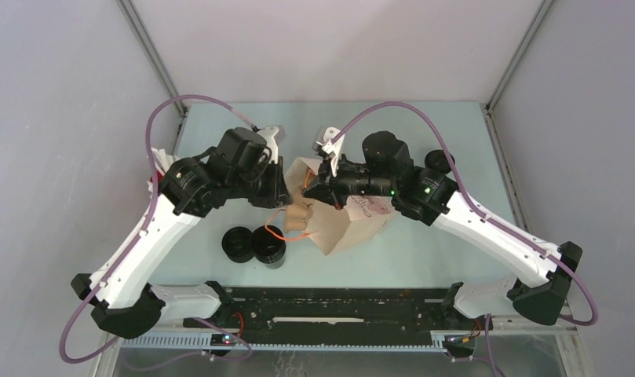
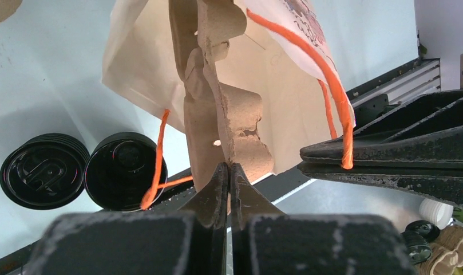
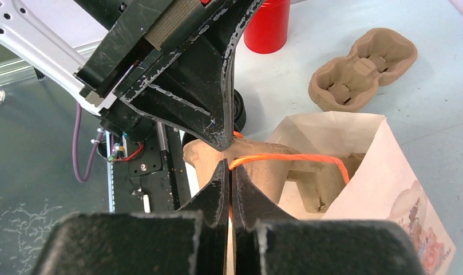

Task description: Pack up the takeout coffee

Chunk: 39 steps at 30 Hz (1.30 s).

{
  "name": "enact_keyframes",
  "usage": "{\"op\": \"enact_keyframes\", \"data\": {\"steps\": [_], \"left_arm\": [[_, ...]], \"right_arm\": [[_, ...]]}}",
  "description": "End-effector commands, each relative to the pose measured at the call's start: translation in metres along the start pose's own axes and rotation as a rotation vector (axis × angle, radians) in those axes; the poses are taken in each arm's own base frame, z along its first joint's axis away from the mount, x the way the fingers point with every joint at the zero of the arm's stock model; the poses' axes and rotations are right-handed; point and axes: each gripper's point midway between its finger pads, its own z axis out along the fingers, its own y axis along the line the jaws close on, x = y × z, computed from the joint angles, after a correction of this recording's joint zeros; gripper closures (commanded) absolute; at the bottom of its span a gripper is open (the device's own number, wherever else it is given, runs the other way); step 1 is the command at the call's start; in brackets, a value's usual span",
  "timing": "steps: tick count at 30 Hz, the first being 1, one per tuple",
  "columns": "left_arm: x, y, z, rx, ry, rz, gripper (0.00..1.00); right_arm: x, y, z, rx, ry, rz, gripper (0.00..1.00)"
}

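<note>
Top view: both arms meet over a paper bag (image 1: 357, 226) held up by its handle over mid-tabletop (image 1: 432, 263). Left pincer (image 1: 285, 195) and right pincer (image 1: 312, 187) are both at the bag mouth. Cup A (image 1: 238, 243) and cup B (image 1: 268, 246) stand touching each other just beside the bag, outside it, the right-hand one without a lid.

Left wrist view: the left pincer is clamped on the edge of the pulp carrier (image 2: 217, 114), which hangs partly inside the bag mouth. No cup sits in the carrier.

Right wrist view: the right pincer is closed on the orange handle (image 3: 286, 157), lifting the bag's upper wall to keep the mouth agape. A spare carrier (image 3: 363, 69) and a red cup (image 3: 269, 26) sit well apart from the bag.

Judgement: the step in hand is feeding the carrier into the bag, and no coffee is packed yet. Next, the carrier wants pushing deeper while the handle stays taut. The risk is its moulded rim catching the paper or the other handle.
</note>
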Motion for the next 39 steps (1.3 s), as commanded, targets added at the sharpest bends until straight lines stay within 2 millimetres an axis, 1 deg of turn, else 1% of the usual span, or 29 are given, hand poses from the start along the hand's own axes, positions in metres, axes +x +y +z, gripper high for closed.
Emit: {"op": "enact_keyframes", "data": {"steps": [1,6,9,12,14,18,22,24,30,35,39], "left_arm": [[-0.014,-0.007,-0.011,0.025,-0.063,-0.017,1.00],[-0.017,-0.005,0.003,0.008,-0.075,-0.066,1.00],[-0.027,-0.002,0.007,-0.019,-0.128,-0.119,1.00],[-0.033,-0.004,0.011,-0.011,-0.161,-0.150,1.00],[-0.031,-0.004,0.018,-0.005,-0.154,-0.149,1.00],[-0.027,0.009,0.029,-0.068,-0.146,-0.141,1.00],[-0.023,0.016,0.039,-0.106,-0.133,-0.142,1.00],[-0.025,0.019,0.040,-0.119,-0.150,-0.158,1.00],[-0.032,0.024,0.037,-0.106,-0.270,-0.270,1.00],[-0.033,0.030,0.046,-0.114,-0.315,-0.333,1.00],[-0.038,0.034,0.053,-0.127,-0.348,-0.364,1.00]], "right_arm": [[-0.016,0.002,0.001,0.002,-0.046,-0.028,1.00],[-0.021,0.003,0.002,-0.003,-0.064,-0.015,1.00],[-0.021,0.004,0.004,-0.005,-0.068,-0.010,1.00],[-0.021,0.006,0.006,-0.006,-0.074,-0.009,1.00],[-0.023,0.007,0.007,-0.007,-0.083,-0.006,1.00],[-0.025,0.009,0.008,-0.021,-0.095,0.003,1.00],[-0.022,0.009,0.012,-0.026,-0.088,0.013,1.00],[-0.021,0.008,0.014,-0.025,-0.088,0.021,1.00],[-0.024,-0.005,0.016,0.061,-0.130,0.080,1.00],[-0.031,-0.014,0.021,0.176,-0.187,0.136,1.00],[-0.041,-0.017,0.017,0.210,-0.265,0.216,1.00]]}}
